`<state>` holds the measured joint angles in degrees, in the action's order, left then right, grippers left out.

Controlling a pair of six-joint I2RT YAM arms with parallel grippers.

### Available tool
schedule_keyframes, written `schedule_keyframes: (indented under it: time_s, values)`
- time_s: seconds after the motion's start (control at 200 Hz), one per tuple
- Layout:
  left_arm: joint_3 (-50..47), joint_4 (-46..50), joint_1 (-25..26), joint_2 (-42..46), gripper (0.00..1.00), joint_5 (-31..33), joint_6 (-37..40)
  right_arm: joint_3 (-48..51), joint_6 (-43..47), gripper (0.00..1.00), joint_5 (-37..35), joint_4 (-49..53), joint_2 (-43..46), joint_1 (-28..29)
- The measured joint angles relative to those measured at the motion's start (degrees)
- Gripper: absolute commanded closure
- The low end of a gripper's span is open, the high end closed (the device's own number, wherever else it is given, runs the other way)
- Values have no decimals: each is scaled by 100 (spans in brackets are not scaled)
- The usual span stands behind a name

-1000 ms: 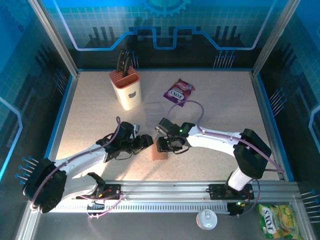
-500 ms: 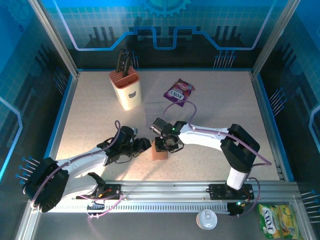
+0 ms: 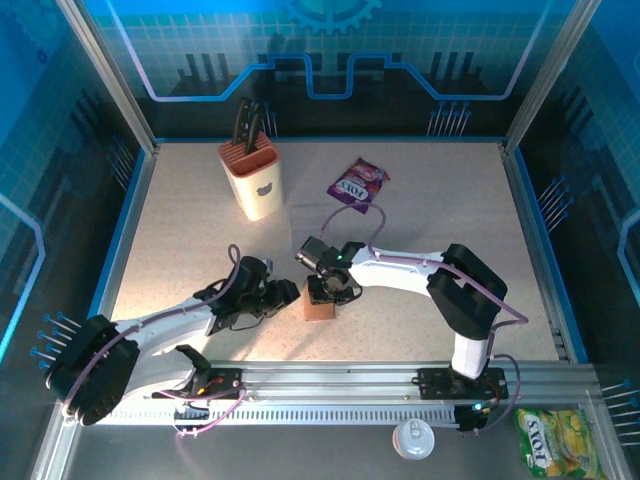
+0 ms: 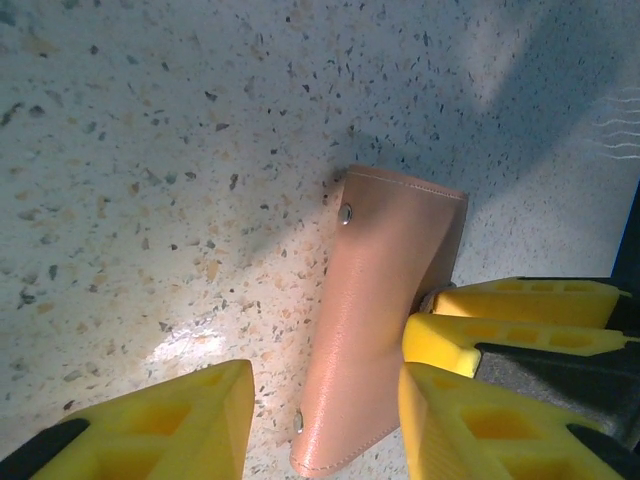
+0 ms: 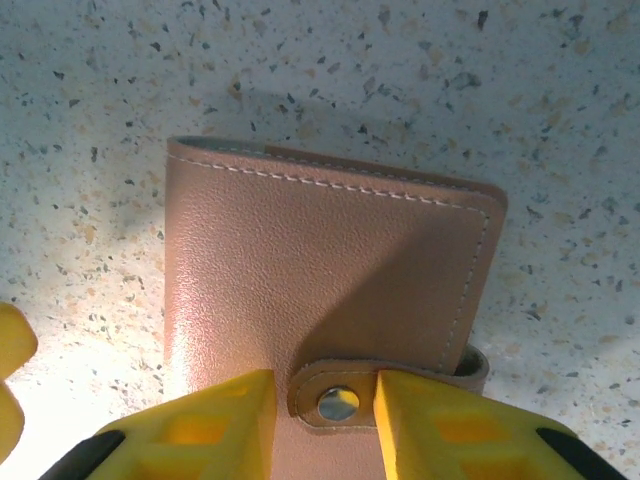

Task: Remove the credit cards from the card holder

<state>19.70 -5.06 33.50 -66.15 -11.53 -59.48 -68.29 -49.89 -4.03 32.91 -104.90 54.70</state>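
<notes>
Leather card holder (image 5: 320, 270) bottom cut off; left gripper (image 4: 325, 400) apart, right gripper (image 5: 325, 395) clamp unclear.

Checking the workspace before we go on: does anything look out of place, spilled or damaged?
Nothing spilled or damaged. A yellow snack packet and what looks like a white can sit off the table, in front of the rail by the right arm's base. The card holder lies flat, snapped shut.
</notes>
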Motion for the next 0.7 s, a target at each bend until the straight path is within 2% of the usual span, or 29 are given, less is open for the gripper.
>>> schedule_keyframes:
  time_s: [0.06, 0.41, 0.56, 0.7]
  values:
    - [-7, 0, 0, 9, 63, 0, -24, -7, 2, 73, 0, 2, -15, 0]
    - [9, -313, 7, -271, 70, -96, -24, -24, -24, 85, 24, -101, -50, 0]
    - [107, -468, 133, -682, 74, -181, -28, -17, -24, 86, 22, -109, -48, 0]
    - [245, -579, 238, -933, 74, -223, -44, 42, -44, 82, 17, -155, 7, 0]
